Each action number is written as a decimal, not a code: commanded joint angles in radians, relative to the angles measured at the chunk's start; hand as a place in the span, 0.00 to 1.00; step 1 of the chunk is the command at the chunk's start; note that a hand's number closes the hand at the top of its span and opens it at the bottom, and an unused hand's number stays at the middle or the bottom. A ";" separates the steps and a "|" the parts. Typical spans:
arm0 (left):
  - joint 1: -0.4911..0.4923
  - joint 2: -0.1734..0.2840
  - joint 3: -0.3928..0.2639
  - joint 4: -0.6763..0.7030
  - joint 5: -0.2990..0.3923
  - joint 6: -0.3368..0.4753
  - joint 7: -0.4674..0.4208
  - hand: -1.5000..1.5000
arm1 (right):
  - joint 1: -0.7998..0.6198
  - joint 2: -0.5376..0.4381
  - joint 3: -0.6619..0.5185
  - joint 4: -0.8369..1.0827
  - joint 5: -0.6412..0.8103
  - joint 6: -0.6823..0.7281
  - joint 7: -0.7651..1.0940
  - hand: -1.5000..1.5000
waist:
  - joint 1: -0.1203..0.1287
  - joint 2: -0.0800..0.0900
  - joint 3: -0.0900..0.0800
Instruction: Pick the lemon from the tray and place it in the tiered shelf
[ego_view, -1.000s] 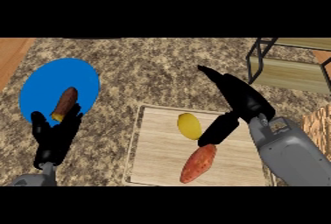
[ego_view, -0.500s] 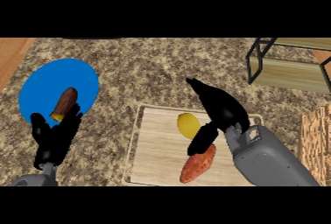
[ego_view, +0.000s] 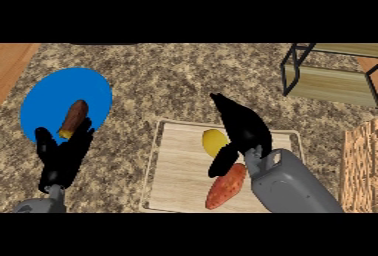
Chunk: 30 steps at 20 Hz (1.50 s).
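- Speckled stone bench (ego_view: 170, 80) fills the frame; wooden tray (ego_view: 177, 170) sits at lower centre, tiered shelf (ego_view: 325, 75) at upper right, blue plate (ego_view: 52, 100) at upper left.
- Lemon (ego_view: 214, 142) lies on the tray's upper half, just left of the right robot hand (ego_view: 242, 131). Not lifted.
- Right robot hand: fingers extended toward the frame's top, thumb hanging down beside the lemon's lower right edge; spread fairly wide, holding nothing. Whether the thumb touches the lemon, cannot tell.
- Risk 1: the hand stands to the right of the lemon and not over it. If the fingers curl from this offset, they are likely to push the fruit left across the tray instead of enclosing it. Round shape, so it would probably roll.
- Risk 2: orange sweet potato (ego_view: 226, 186) lies just below the lemon, next to the thumb and wrist. A low approach could nudge it into the lemon or catch it in the grasp.
- Risk 3: shelf frame is dark thin bars well apart from the tray; a carry could clip a bar.
- Left robot hand (ego_view: 65, 155) rests open at lower left, overlapping the plate's lower edge, near a brown item (ego_view: 74, 117) on the plate. No part in the task.
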 joint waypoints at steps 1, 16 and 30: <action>0.000 -0.038 -0.002 0.039 -0.033 0.013 -0.001 0.50 | 0.073 0.008 -0.006 -0.031 0.057 0.028 -0.004 0.00 | -0.003 0.003 -0.005; 0.019 -0.035 0.049 -0.046 -0.040 -0.050 0.069 0.50 | 0.051 0.146 -0.041 0.233 0.321 -0.055 -0.151 0.00 | 0.003 0.004 -0.004; 0.002 -0.087 0.045 -0.041 -0.090 -0.032 0.067 0.50 | 0.019 0.173 -0.025 0.481 0.326 0.024 -0.389 1.00 | 0.013 0.007 -0.004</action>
